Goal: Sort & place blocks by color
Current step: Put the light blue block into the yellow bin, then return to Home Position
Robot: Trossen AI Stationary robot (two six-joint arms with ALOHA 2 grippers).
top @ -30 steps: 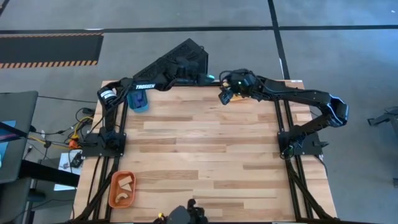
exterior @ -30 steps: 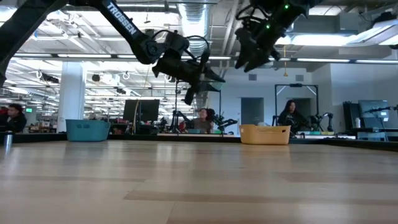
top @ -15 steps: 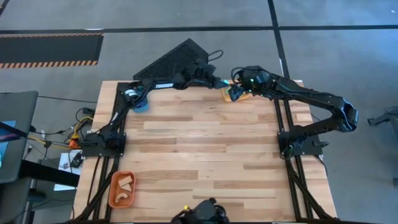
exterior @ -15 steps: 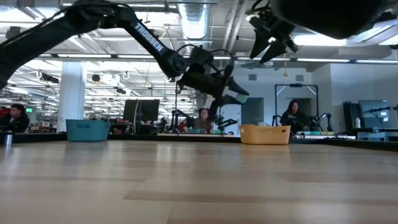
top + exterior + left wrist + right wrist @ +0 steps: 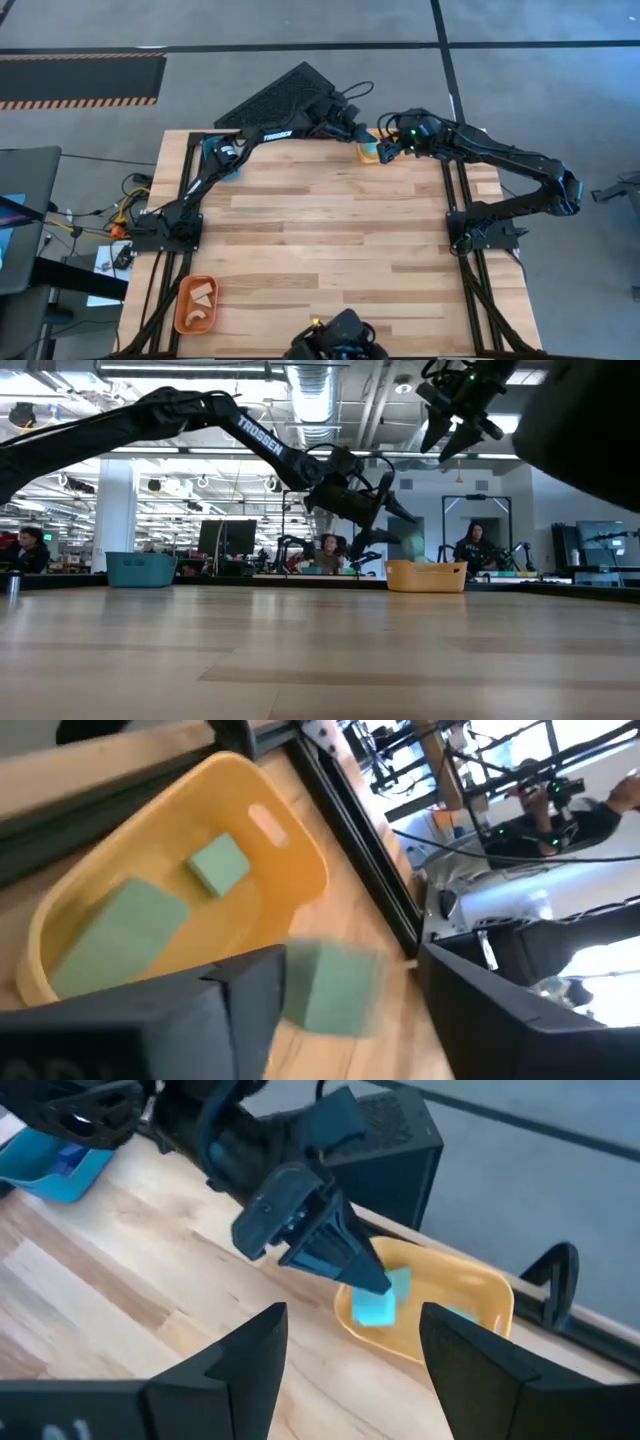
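Release over yellow tray, tight at the back edge.
Tabletop (image 5: 320, 230) is roomy; yellow tray (image 5: 470, 1295) hugs the rear rim. Left claw (image 5: 350, 1270) spreads, cyan block (image 5: 375, 1308) at its tips, probably mid-drop; it may clip the rim and bounce out. Right claw (image 5: 385, 150) hovers wide, empty, close enough to collide.

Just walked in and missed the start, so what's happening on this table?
The left claw hangs over the yellow-orange tray at the table's far edge, its fingers apart, with a light cyan block just below their tips. The tray already holds cyan blocks. The right claw waits open beside it, holding nothing.
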